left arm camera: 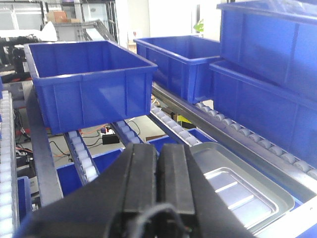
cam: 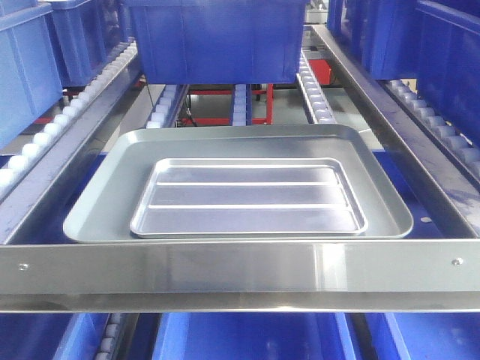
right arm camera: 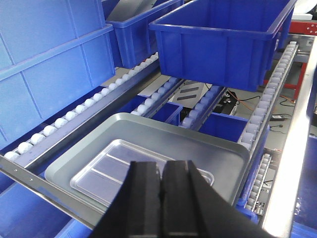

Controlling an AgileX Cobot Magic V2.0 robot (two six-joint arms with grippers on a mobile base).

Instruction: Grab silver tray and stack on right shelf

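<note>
The silver tray [cam: 249, 196], shiny with two long ridges, lies inside the larger dull grey tray [cam: 97, 214] on the roller shelf behind the flat steel front bar [cam: 240, 266]. It also shows in the left wrist view [left arm camera: 237, 191] and the right wrist view [right arm camera: 101, 171]. My left gripper [left arm camera: 158, 151] is shut and empty, above and to the left of the trays. My right gripper [right arm camera: 161, 171] is shut and empty, hovering in front of the shelf. Neither gripper shows in the front view.
A blue bin [cam: 217, 37] stands on the rollers behind the trays. More blue bins [cam: 26, 67] fill the left lane and the right lane [cam: 442, 52]. Steel rails with pale rollers [cam: 315, 94] border the tray lane. Blue bins [cam: 240, 337] sit on the level below.
</note>
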